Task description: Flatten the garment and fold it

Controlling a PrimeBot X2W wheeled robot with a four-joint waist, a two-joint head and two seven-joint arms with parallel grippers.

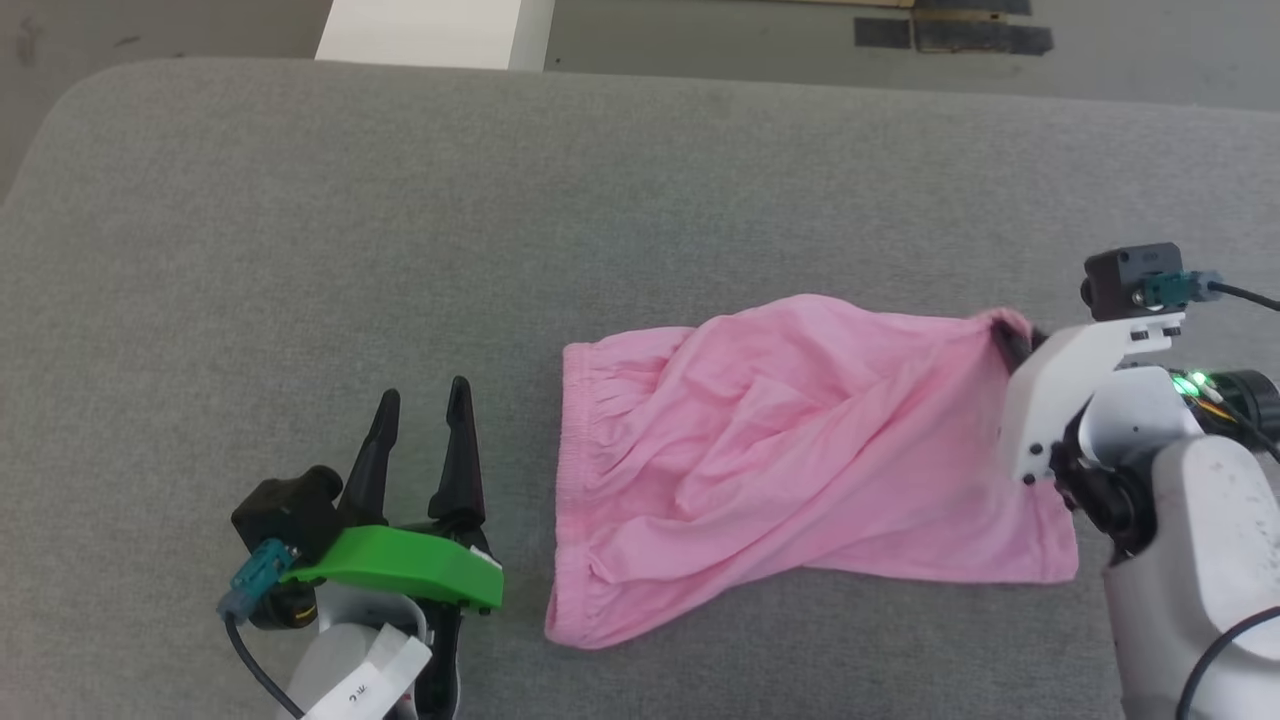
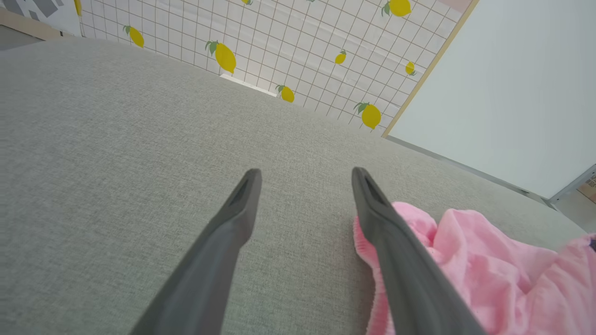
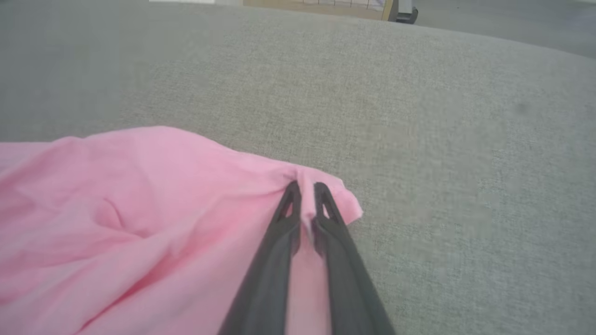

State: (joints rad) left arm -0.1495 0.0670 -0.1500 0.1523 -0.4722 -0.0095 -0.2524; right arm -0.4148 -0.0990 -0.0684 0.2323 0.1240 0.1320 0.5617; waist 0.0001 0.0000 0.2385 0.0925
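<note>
The garment (image 1: 800,450) lies wrinkled on the grey cushion (image 1: 300,250): flattening incomplete, folding not begun. Right gripper (image 3: 306,187) pinches a hem corner; left gripper (image 1: 424,392) stands released beside the waistband

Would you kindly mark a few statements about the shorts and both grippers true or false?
1. The left gripper is open and empty. True.
2. The right gripper pinches an edge of the garment. True.
3. The garment lies neatly folded. False: it is spread out and wrinkled.
4. The waistband lies at the right gripper. False: it lies on the left gripper's side.
5. The garment rests on bare wood. False: on a grey fabric surface.
</note>
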